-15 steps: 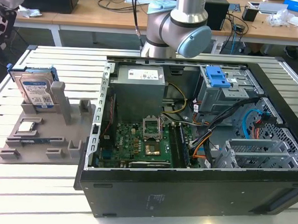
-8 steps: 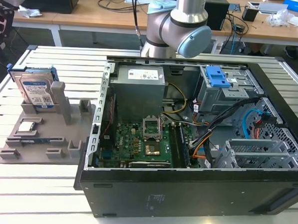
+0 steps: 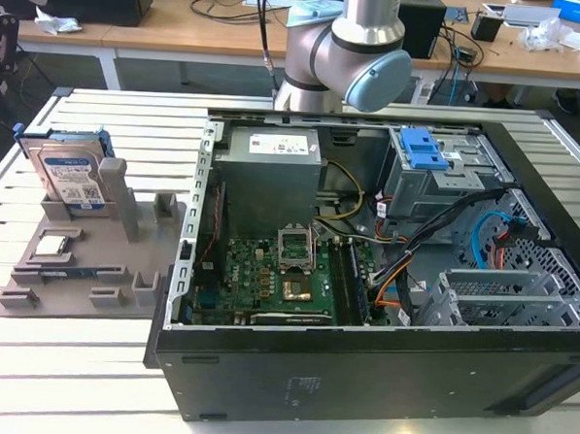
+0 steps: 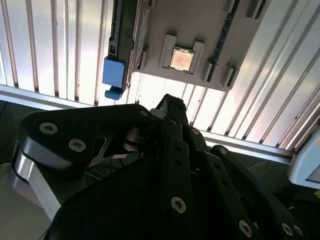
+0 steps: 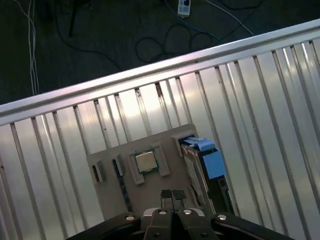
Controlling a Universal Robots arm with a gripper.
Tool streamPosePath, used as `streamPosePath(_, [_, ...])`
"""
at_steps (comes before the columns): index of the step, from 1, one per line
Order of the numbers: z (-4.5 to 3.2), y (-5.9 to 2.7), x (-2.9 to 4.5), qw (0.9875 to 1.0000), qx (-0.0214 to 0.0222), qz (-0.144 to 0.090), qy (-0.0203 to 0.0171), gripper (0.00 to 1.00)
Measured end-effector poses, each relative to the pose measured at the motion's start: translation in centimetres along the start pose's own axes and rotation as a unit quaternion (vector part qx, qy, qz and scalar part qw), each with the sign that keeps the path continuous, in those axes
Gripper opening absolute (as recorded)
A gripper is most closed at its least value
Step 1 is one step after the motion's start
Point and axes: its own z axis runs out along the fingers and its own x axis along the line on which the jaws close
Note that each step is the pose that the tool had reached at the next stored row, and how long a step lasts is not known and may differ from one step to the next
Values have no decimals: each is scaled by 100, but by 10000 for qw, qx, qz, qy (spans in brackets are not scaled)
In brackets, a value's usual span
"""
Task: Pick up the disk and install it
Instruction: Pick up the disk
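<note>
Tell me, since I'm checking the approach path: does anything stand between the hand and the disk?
Nothing visible does. In the first wrist view the hand hangs some way off from the grey holder, and the disk stands on edge in that holder, with only open air between them.

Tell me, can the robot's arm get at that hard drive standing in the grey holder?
Probably yes. The disk stands upright in the grey holder with its top edge exposed and nothing above it. The gripper points toward the holder from a distance, fingers shut.

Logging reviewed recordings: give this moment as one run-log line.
pincer: shut, empty | disk: upright in grey holder, untouched | install: not done
</note>
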Motion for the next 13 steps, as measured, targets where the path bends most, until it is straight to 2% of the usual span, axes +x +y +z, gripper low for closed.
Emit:
streamPosePath(1, [0, 0, 0, 10000, -2, -85, 4, 11])
streamPosePath(2, [0, 0, 0, 9994, -8, -346, 15, 11])
streamPosePath(3, [0, 0, 0, 9976, -16, -691, 30, 11])
streamPosePath(5, [0, 0, 0, 9962, -21, -870, 38, 11])
streamPosePath(7, [0, 0, 0, 9943, -25, -1067, 47, 11])
streamPosePath(9, [0, 0, 0, 9899, -33, -1417, 62, 11])
streamPosePath(10, [0, 0, 0, 9895, -34, -1442, 63, 11])
streamPosePath(13, [0, 0, 0, 9895, -34, -1445, 63, 11])
